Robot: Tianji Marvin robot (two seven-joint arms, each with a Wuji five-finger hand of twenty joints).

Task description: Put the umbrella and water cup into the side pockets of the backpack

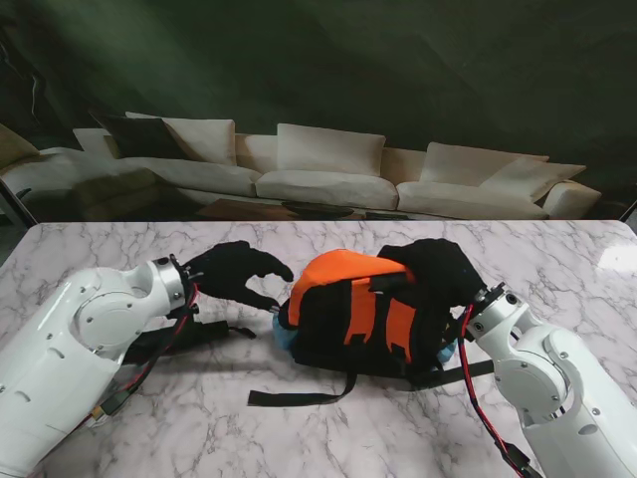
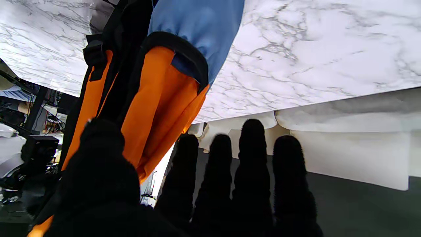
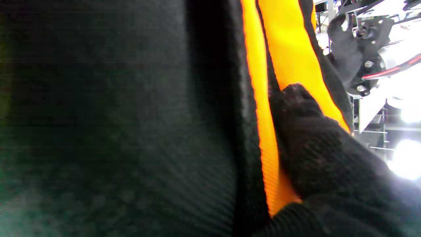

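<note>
Two hands, one backpack (image 1: 363,314) standing upright in the middle of the frame on the marble table (image 1: 119,418), orange panel facing the camera. Its long axis runs from base to top, so the side pockets face out toward each arm.

Left hand (image 1: 237,274) sits center-left, just beside the pack's left end, fingers spread and curled with nothing in them. In the left wrist view there's a blue, black-rimmed pocket on that end; I can't see the umbrella or the cup in it.

Right hand (image 1: 438,267) is draped over the pack's upper right corner, fingers pressed into the fabric, so it looks like it's clamped on the backpack to steady it.

My guess is the left hand is nearer for putting something into the blue pocket. The folded black umbrella lies on the table by the left forearm.
</note>
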